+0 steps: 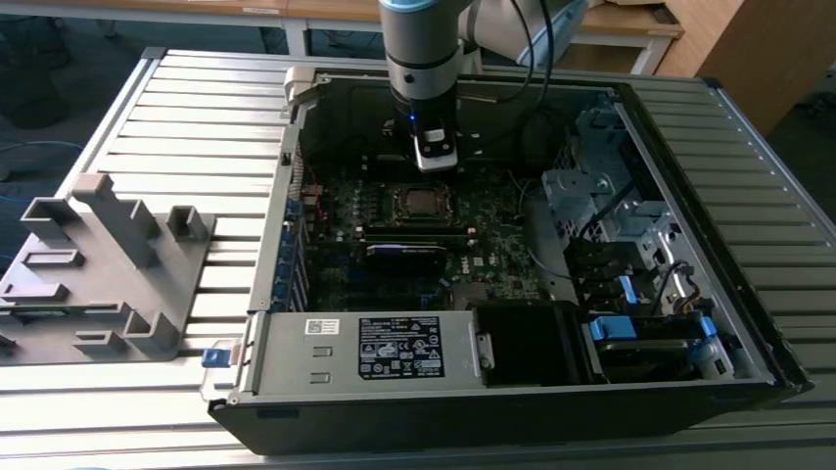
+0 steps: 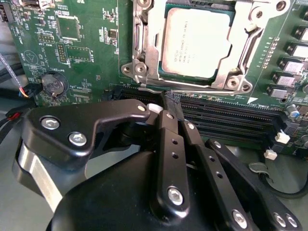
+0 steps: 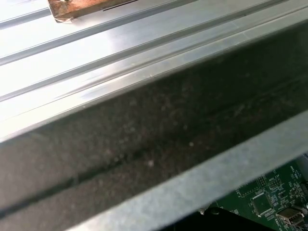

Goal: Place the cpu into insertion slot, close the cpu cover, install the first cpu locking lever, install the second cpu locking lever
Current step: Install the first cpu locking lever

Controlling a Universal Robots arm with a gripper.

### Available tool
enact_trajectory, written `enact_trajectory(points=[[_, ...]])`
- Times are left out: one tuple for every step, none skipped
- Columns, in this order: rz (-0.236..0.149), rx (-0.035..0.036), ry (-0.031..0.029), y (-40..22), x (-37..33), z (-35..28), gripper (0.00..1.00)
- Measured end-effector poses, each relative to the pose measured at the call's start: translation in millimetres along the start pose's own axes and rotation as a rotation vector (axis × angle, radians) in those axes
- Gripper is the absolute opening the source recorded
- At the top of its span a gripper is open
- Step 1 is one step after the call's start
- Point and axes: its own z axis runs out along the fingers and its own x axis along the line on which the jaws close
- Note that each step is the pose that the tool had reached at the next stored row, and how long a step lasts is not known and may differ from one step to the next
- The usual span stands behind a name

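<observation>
Item 1, the gripper (image 2: 174,103): in the second wrist view we see its 2 black fingers (image 2: 168,144) pressed together at the tips, closed and holding nothing. The tips sit over the long black memory slots (image 2: 226,118), just beside the near edge of the socket. In the exterior view we note the arm (image 1: 421,59) reaching down into the open computer case (image 1: 679,196), with the wrist above the board.

Item 2, the cpu (image 2: 196,42): a flat square chip with a pale metallic top, seated in the insertion slot (image 2: 144,29). In the exterior view we place it near the middle of the green motherboard (image 1: 343,211), at (image 1: 421,203).

Item 3, the cpu cover (image 2: 231,70): a silvery frame plate lying flat around the chip, whose top shows through the window. A thin wire lever (image 2: 192,86) runs along the edge of the frame nearest the fingers; we cannot tell whether it is latched.

Item 4, surroundings: a round coin battery (image 2: 53,83) on the board, well apart from the socket. On the exterior view's left a grey plastic fixture (image 1: 98,274) stands on the ribbed metal table (image 1: 196,127). In the first wrist view we record the case's rim (image 3: 159,139) against the table's ribs.
</observation>
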Motion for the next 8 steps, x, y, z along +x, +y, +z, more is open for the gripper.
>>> enact_trajectory(points=[[0.0, 0.0, 0.0, 0.0, 0.0, 0.1, 0.11], [0.0, -0.0004, -0.0001, 0.0, 0.0, 0.4, 0.11], [0.0, -0.0003, -0.0002, -0.1, 0.0, 0.6, 0.11], [0.0, 0.0, -0.0002, -0.1, 0.0, 0.8, 0.11], [0.0, 0.0003, -0.0004, -0.1, 0.1, 1.0, 0.11], [0.0, 0.0008, -0.0005, -0.2, 0.1, 1.2, 0.11], [0.0, 0.0014, -0.0006, -0.2, 0.1, 1.4, 0.11], [0.0, 0.002, -0.0008, -0.3, 0.1, 1.5, 0.11]])
